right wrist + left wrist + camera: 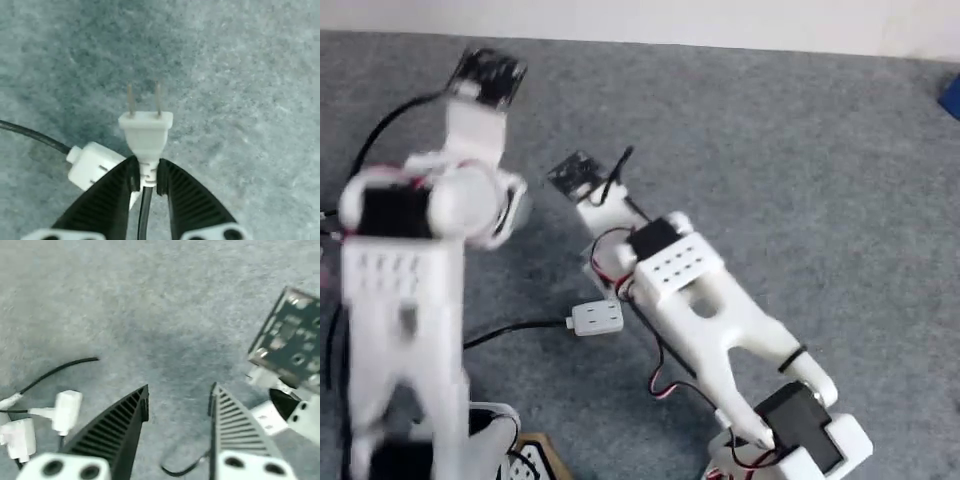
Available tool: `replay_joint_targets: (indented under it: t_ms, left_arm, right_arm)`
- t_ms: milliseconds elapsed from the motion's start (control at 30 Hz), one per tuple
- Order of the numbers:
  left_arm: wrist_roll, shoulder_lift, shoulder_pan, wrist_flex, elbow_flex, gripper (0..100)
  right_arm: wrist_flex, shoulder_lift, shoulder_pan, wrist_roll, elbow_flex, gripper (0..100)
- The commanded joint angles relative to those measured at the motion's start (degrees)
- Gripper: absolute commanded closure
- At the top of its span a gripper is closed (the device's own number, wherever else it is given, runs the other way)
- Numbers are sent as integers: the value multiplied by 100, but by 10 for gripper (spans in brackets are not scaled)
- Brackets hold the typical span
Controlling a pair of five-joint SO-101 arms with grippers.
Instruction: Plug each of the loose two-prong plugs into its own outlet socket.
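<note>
White plastic two-prong plug [146,132] sits clamped in the R gripper [147,170]. The black ribbed fingers [112,200] are narrowed onto the plug's neck, right where its black cord [144,210] leaves the body. Both metal prongs point away from the gripper, bare, over the grey felt-like table cover [240,75]. A white plastic outlet socket block [92,165] lies just beside the plug, next to one finger, w/ its own black cable [32,134] leading away. The prongs aren't in it.

High view: the socket block [597,318] lies approx. at 7 o'clock from the frame's centre, and its cable [510,330] runs toward 9 o'clock. The white R arm [720,320] stretches from 5 o'clock toward 11 o'clock, w/ the socket block at 6 o'clock of its wrist. The white L arm [410,290] stands on the 9 o'clock side, wrist pointing to 12 o'clock.

L gripper [180,389] hangs part open over bare table cover, nothing in its gap. Near one of its fingers lie a small white plastic cord end [67,410] and a second white plastic piece [17,437], close together. Can't tell plug from socket there. A thin black wire [60,369] curves beside them. On the gripper's other side is the R arm's dark circuit board [292,332].
</note>
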State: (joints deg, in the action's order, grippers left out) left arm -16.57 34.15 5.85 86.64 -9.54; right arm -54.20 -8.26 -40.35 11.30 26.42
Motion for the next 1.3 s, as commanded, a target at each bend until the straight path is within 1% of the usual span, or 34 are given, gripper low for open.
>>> replay_joint_targets:
  t_ms: [0,67,167,267,333,400,467,600,733,833,1000,1167,1267]
  left_arm:
    - [-141,1270,347,-1152,-1938,694]
    - [-132,1657,462,-1749,-2765,662]
    - [-132,1965,435,-2215,-3512,656]
    - [53,2026,171,-2462,-3820,655]
    - [290,2044,4,-2497,-3855,654]
    - [448,2070,-110,-2488,-3846,630]
    - [527,2079,-145,-2488,-3846,607]
    - [571,2044,-189,-2488,-3846,604]
    - [607,2026,-602,-2505,-3925,604]
    - [607,2026,-655,-2681,-3960,604]
    - [607,2018,-664,-2708,-4022,604]
    - [598,2018,-655,-3200,-4514,604]
    - [571,2018,-611,-3402,-4778,604]
  right_arm:
    - [778,-593,40,-123,462,992]
    - [1103,-1130,277,-316,892,992]
    - [1596,-2053,567,-413,1684,992]
    - [1991,-2818,514,-457,2510,992]
    - [2026,-3196,312,-448,2905,992]
    - [2009,-3389,163,-378,3099,992]
    - [2009,-3407,75,-299,3187,992]
    - [2009,-3222,-110,-281,3178,992]
    - [2000,-3196,-365,-290,3178,992]
    - [2000,-3196,-391,-290,3178,992]
    - [2000,-3196,-391,-290,3178,992]
    - [1956,-3196,-400,-290,3178,992]
    - [1543,-3213,-356,-281,2914,992]
